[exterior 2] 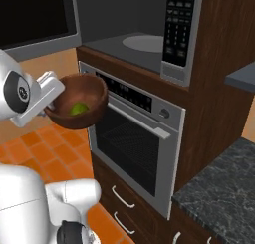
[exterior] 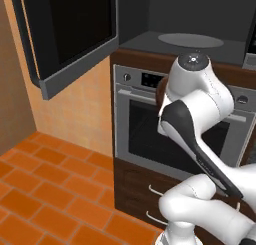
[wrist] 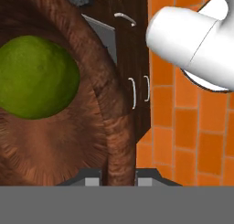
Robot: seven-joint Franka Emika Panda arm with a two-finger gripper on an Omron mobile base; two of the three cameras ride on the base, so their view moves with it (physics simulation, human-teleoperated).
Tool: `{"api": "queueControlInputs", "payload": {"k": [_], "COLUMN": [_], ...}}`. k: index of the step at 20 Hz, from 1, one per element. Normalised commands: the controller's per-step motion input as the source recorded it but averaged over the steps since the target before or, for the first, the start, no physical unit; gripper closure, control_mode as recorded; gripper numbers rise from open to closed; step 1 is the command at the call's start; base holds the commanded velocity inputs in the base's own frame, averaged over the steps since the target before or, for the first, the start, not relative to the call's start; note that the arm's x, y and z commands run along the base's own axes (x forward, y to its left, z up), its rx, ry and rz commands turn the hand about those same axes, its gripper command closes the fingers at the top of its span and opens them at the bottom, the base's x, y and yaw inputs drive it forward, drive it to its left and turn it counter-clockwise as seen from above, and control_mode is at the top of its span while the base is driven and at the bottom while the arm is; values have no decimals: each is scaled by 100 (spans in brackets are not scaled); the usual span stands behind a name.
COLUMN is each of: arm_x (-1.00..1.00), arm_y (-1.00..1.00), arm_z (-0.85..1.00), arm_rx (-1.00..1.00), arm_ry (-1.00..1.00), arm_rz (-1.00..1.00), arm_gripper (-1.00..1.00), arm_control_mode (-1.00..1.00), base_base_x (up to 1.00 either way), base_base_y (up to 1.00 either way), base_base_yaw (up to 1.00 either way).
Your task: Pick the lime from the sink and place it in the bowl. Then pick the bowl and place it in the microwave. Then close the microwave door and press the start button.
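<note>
The gripper (wrist: pixel 118 176) is pinching the bowl (exterior 2: pixel 75 101) by its rim, jaws narrowed onto the thick wall. The lime (exterior 2: pixel 78 108) is sitting inside, left of centre in the right base view. The bowl is hanging before the oven (exterior 2: pixel 134 138), below the microwave (exterior 2: pixel 149 34), whose cavity is gaping open at top.

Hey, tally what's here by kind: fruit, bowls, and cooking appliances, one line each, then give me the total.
Fruit: 1, the lime
Bowls: 1, the bowl, with the lime inside and the tool clamped on its wall
Cooking appliances: 2, the microwave with its door open, and the oven under it
Total: 4
</note>
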Motion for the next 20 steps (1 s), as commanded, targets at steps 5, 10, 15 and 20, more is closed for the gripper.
{"api": "queueControlInputs", "payload": {"k": [5,10,15,20], "arm_x": [2,43,75,59], "arm_y": [3,-2,-26,-50], "arm_z": [98,88,50,37], "arm_rx": [-29,-28,-12,0], "arm_ry": [-10,0,0,-3], "arm_rz": [1,0,1,4], "arm_gripper": [100,100,100,100], "arm_control_mode": [-100,-100,-100,-100], "base_base_x": [0,0,0,0], "base_base_y": [0,0,0,0], "base_base_yaw": [0,0,0,0]}}
